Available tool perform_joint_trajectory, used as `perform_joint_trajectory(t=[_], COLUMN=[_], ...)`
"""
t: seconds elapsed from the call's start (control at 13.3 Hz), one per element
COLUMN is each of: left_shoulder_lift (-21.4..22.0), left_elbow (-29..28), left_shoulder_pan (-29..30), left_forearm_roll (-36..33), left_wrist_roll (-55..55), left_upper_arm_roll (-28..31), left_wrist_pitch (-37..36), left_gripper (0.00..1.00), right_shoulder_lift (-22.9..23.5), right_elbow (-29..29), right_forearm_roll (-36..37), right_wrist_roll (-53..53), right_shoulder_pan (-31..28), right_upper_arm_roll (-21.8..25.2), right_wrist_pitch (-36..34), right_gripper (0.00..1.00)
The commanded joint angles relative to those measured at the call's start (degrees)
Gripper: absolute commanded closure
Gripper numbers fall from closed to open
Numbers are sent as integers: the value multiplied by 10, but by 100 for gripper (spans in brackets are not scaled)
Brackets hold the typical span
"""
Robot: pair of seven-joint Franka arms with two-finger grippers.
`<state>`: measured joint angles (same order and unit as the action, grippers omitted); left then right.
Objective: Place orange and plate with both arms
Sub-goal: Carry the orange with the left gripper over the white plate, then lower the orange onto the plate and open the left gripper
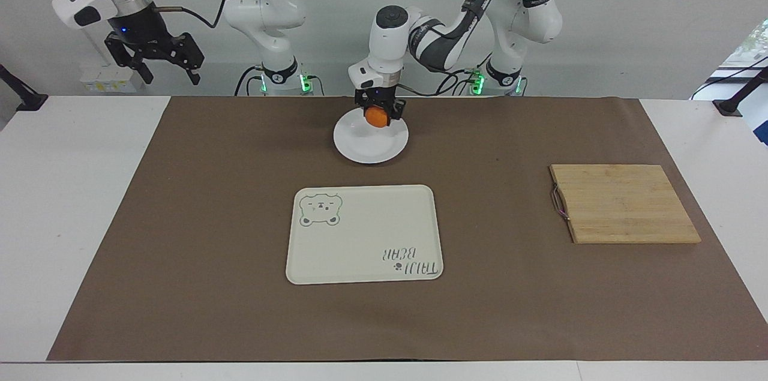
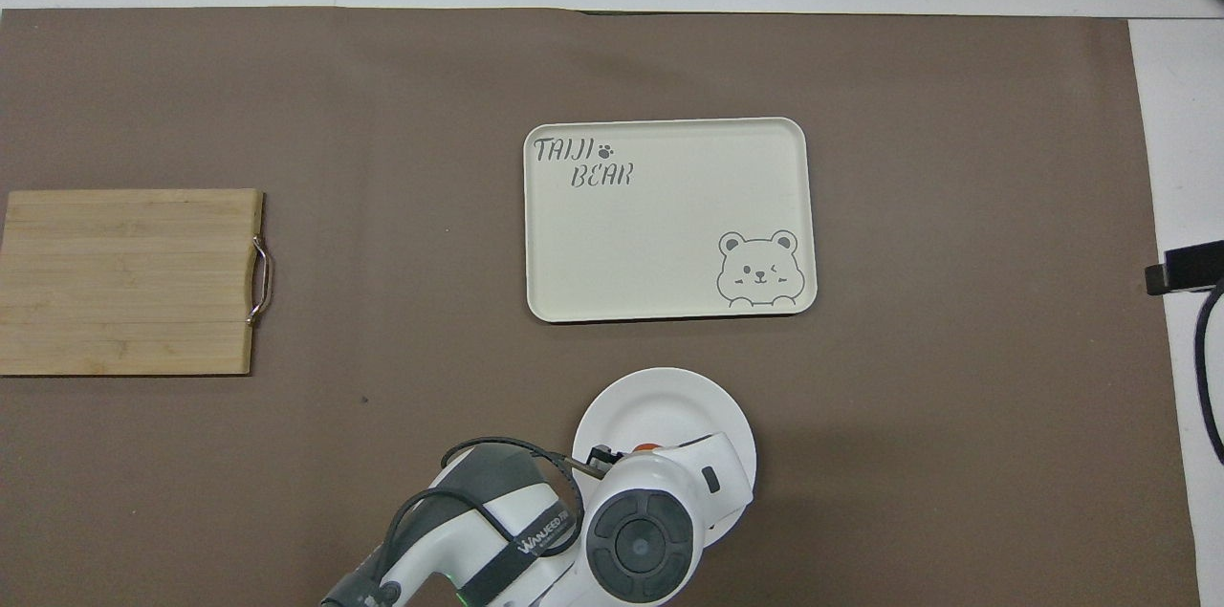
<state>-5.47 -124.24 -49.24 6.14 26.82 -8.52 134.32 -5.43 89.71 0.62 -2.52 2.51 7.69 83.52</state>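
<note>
The left gripper (image 1: 377, 112) hung over the white plate (image 1: 370, 147), its fingers closed on the orange (image 1: 377, 117). The plate sat on the table nearer the robots than the cream tray (image 1: 364, 233). The right gripper (image 1: 165, 66) waited raised over the right arm's end, fingers spread, holding nothing.

The orange (image 1: 377, 117) is bright orange, the plate (image 1: 370, 147) white, the tray (image 1: 363, 233) cream with a grey bear, the board (image 1: 624, 203) light wood.

Left pincer (image 1: 378, 115) clamped on the orange, pointing down; right pincer (image 1: 168, 72) raised, gaping, waiting
</note>
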Motion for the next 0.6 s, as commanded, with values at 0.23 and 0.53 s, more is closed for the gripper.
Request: perform_joint_trajectory(t=[0.23, 0.53], left_shoulder_lift=[-47, -24], left_elbow=[-9, -2], left_shoulder_pan=[-29, -14], left_forearm_roll=[-4, -4], left_wrist_roll=[4, 0], left_upper_arm_roll=[12, 17], left_wrist_pitch=[73, 43], left_gripper=[1, 0], right_shoulder_lift=[-3, -11], right_elbow=[1, 12], right_forearm_roll=[5, -20], right_wrist_roll=[6, 6], right_shoulder_pan=[-6, -11], right_upper_arm_roll=[-3, 1], right_wrist_pitch=[-6, -6], right_gripper=[0, 0])
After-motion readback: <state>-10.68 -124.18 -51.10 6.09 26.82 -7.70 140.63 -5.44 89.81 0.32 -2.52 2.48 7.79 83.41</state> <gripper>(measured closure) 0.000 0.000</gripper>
